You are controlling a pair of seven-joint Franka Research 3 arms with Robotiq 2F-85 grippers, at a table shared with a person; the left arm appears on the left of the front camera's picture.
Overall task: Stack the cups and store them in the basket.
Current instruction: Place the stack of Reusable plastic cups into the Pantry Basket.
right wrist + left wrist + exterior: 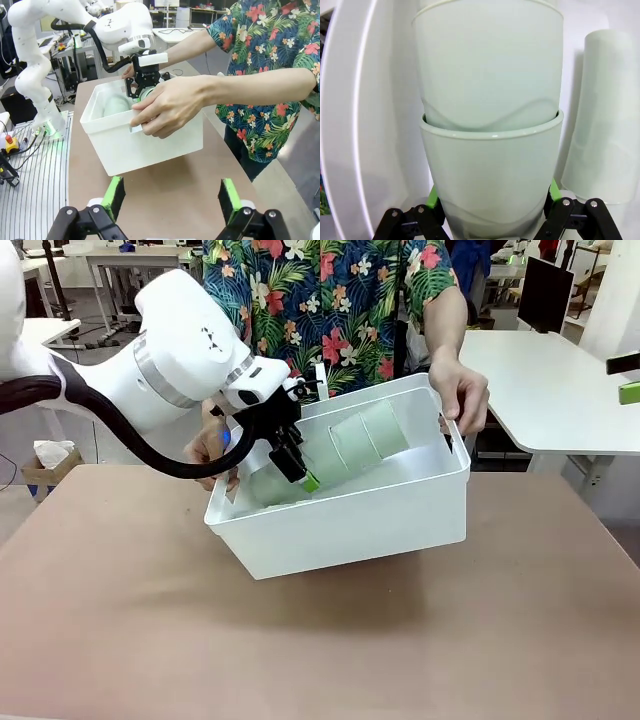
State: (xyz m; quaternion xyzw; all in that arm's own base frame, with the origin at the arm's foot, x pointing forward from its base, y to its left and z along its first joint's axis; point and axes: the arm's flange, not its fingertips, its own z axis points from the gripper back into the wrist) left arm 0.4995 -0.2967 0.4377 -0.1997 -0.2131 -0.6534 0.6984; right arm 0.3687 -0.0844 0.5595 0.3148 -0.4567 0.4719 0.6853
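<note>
While the left hand (297, 472) grips the stacked cups (345, 448) inside the tilted basket (400, 510), centre frame, it should lower them flat before letting go; right hand (170, 200) gapes empty.

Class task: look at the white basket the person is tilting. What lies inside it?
Inside the basket lies a nested stack of cups, gripped by the left pincer. The left wrist view shows another cup beside it. The basket wall hides the stack's full count.
</note>
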